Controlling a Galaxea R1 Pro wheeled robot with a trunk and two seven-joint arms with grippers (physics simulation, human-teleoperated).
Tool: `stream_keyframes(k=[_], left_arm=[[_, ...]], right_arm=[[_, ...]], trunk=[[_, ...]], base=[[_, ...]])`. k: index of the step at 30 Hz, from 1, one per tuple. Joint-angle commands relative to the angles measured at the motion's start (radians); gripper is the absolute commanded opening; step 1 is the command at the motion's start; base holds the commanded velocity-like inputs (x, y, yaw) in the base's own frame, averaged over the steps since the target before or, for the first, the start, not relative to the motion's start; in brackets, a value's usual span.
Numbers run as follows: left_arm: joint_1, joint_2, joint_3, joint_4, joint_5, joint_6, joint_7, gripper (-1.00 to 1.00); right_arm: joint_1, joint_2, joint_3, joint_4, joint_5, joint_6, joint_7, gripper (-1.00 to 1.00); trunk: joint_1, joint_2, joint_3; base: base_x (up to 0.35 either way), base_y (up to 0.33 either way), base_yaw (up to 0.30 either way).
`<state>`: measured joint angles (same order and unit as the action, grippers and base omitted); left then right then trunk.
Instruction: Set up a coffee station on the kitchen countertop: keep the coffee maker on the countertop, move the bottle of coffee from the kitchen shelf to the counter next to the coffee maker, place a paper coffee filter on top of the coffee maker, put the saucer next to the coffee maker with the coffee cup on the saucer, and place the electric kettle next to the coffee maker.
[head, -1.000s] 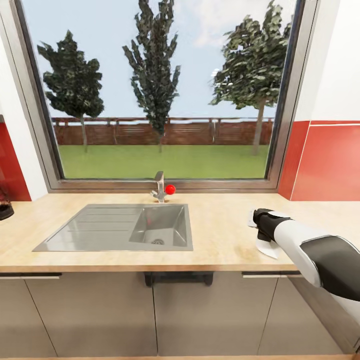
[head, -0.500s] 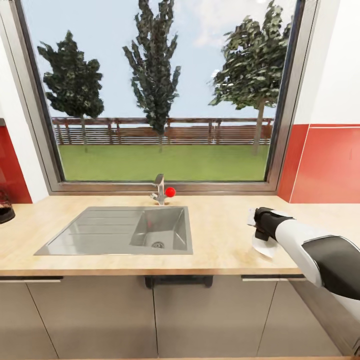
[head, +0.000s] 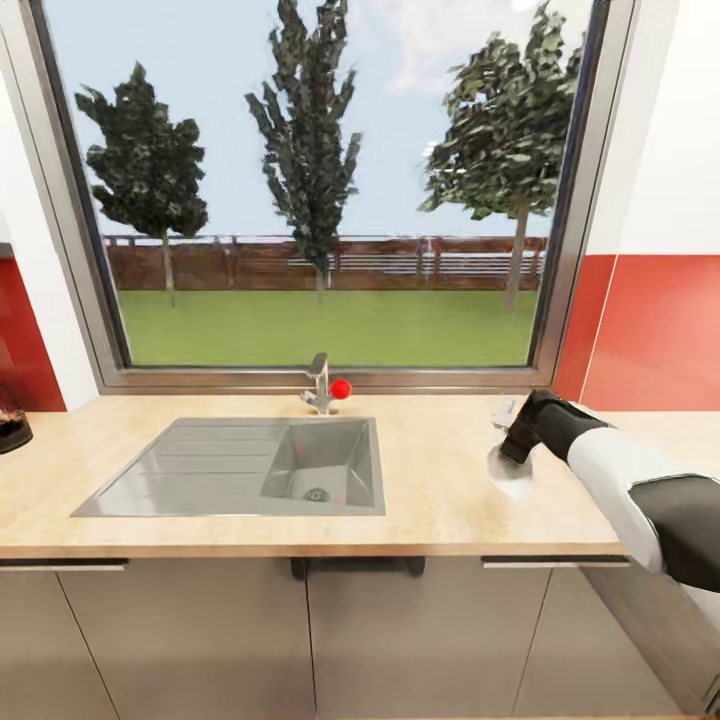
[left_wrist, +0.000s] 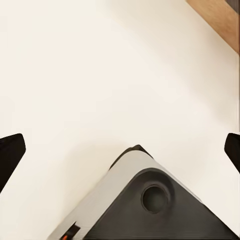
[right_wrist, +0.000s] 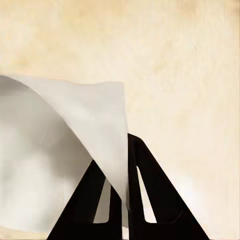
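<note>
— Pincer (right_wrist: 122, 200) on the right arm first: how does it stand?

— Pressed together on the paper coffee filter (right_wrist: 65, 145), the white cone pinched at its wall between both black fingers (right_wrist: 150, 200). The head view shows that filter (head: 510, 478) hanging just over the bench (head: 440, 500), right of the sink (head: 250, 465).

— And the left pincer (left_wrist: 120, 150)?

— Spread wide, holding nothing, its tips at the frame's edges over a pale surface.

— Which step is this, then?

— Carrying the filter, I judge. A dark object (head: 12, 428) sits at the bench's far left end; I cannot tell what it is. Behind the sink stand the tap (head: 320, 380) and the window (head: 320, 180).

— Next?

— Find the coffee maker, bring the cone over its top, then release.
</note>
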<state>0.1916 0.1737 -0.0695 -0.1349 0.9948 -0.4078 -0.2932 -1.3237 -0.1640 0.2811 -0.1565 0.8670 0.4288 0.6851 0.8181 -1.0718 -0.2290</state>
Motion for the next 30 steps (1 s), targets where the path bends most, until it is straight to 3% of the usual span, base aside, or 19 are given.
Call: stream_keyframes(k=[1,4,7,8,11,14,17,18,23,25,30], left_arm=[[0.0,-0.001,-0.007,-0.001,0.008,-0.002,-0.003,1.0],[0.0,-0.006,-0.007,-0.001,-0.011,-0.002,-0.002,1.0],[0.0,-0.009,-0.007,-0.002,-0.021,-0.003,-0.002,1.0],[0.0,-0.01,-0.007,-0.002,-0.023,-0.003,-0.001,1.0],[0.0,-0.011,-0.007,-0.002,-0.025,-0.003,-0.001,1.0],[0.0,-0.011,-0.007,-0.002,-0.025,-0.003,-0.001,1.0],[0.0,-0.011,-0.007,-0.001,-0.025,-0.003,-0.001,1.0],[0.0,-0.011,-0.007,-0.001,-0.025,-0.003,-0.001,1.0],[0.0,-0.011,-0.007,0.0,-0.025,-0.003,-0.001,1.0],[0.0,-0.012,-0.007,0.0,-0.025,-0.003,-0.001,1.0],[0.0,-0.013,-0.007,0.0,-0.025,-0.003,-0.001,1.0]], right_arm=[[0.0,-0.008,0.0,-0.024,-0.019,0.014,0.034,-1.0],[0.0,-0.031,-0.029,-0.113,-0.071,0.046,0.133,-1.0],[0.0,-0.042,-0.118,-0.179,-0.116,0.096,0.186,-1.0],[0.0,-0.044,-0.166,-0.2,-0.126,0.122,0.196,-1.0],[0.0,-0.045,-0.247,-0.235,-0.135,0.156,0.206,-1.0],[0.0,-0.045,-0.303,-0.246,-0.137,0.183,0.216,-1.0],[0.0,-0.043,-0.399,-0.263,-0.139,0.242,0.222,-1.0],[0.0,-0.041,-0.451,-0.277,-0.14,0.286,0.223,-1.0],[0.0,-0.036,-0.587,-0.328,-0.145,0.395,0.228,-1.0],[0.0,-0.036,-0.621,-0.339,-0.156,0.413,0.235,-1.0],[0.0,-0.035,-0.65,-0.353,-0.172,0.435,0.242,-1.0]], trunk=[[-0.004,0.007,0.002],[-0.015,0.028,0.011],[-0.027,0.049,0.021],[-0.031,0.056,0.024],[-0.042,0.077,0.033],[-0.054,0.098,0.043],[-0.065,0.119,0.052],[-0.069,0.126,0.055],[-0.088,0.161,0.071],[-0.096,0.175,0.077],[-0.115,0.21,0.093]], base=[[0.0,0.0,0.0],[0.0,0.0,0.0],[0.0,0.0,0.0],[0.0,0.0,0.0],[0.0,0.0,0.0],[0.0,0.0,0.0],[0.0,0.0,0.0],[0.0,0.0,0.0],[0.0,0.0,0.0],[0.0,0.0,0.0],[0.0,0.0,0.0]])
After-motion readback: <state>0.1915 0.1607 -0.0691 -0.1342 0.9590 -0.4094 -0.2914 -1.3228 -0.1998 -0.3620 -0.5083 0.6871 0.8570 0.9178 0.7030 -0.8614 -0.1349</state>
